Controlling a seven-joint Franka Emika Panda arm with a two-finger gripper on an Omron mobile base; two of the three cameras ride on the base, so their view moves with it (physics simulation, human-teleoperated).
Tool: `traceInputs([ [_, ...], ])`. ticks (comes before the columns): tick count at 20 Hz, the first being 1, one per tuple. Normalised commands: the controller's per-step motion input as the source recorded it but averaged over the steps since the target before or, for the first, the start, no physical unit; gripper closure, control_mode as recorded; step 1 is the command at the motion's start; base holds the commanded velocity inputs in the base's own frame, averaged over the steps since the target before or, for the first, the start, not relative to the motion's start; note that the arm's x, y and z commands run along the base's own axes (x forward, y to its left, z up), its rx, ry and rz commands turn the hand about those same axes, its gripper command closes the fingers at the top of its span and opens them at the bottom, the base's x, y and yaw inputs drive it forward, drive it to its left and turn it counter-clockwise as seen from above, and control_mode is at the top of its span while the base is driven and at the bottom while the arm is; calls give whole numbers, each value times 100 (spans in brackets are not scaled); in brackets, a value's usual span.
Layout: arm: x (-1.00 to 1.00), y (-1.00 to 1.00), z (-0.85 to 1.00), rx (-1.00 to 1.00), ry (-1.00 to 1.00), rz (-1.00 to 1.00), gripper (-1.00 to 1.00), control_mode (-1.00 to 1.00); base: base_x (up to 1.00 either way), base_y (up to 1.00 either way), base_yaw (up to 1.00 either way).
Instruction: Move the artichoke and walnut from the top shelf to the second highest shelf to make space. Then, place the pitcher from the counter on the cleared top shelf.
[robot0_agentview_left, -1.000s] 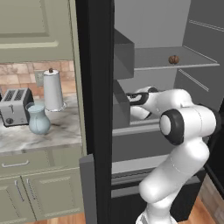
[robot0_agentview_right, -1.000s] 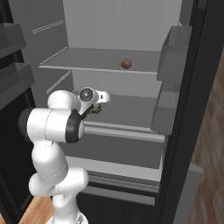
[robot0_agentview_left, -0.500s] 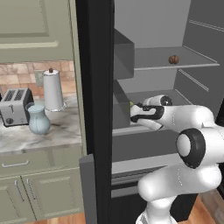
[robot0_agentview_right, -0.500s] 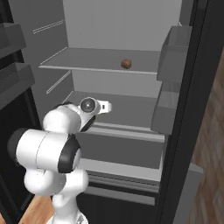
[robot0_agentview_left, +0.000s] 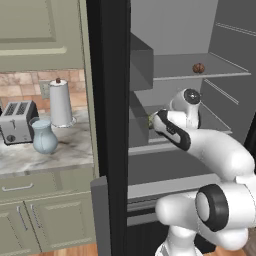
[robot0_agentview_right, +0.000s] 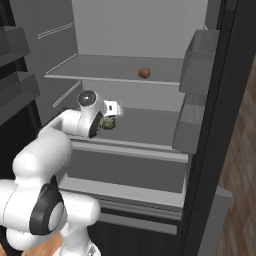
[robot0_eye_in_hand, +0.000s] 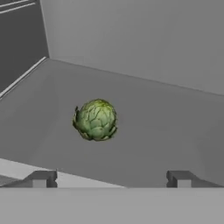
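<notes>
The small scaly green artichoke (robot0_eye_in_hand: 96, 120) has been left on the thick-lipped grey second highest shelf (robot0_eye_in_hand: 166, 131); jaws pulled back, spread open, empty; tiny brown walnut (robot0_agentview_left: 198, 68) likely gets fetched next.

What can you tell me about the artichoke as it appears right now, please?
The artichoke is a small round green vegetable with overlapping scaly leaves, whole and undamaged. It sits alone on the second highest shelf, resting on the flat grey plate, apart from the back and side walls. The open gripper faces it from the front without touching it.
</notes>
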Motion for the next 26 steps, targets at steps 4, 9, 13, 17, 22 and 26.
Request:
traceInputs([
  [4, -46, 0, 73, -7, 23, -2, -100, -100, 0, 0, 0],
  [9, -66, -7, 21, 0, 0, 0, -100, -100, 0, 0, 0],
  [13, -81, -16, 1, 0, -10, 0, -100, -100, 0, 0, 0],
  [17, -74, -16, 0, 0, -14, 0, -100, -100, 0, 0, 0],
  [22, -53, -11, 54, 0, -2, -1, -100, -100, 0, 0, 0],
  [26, -28, -14, 86, 0, 0, -1, -100, -100, 0, 0, 0],
])
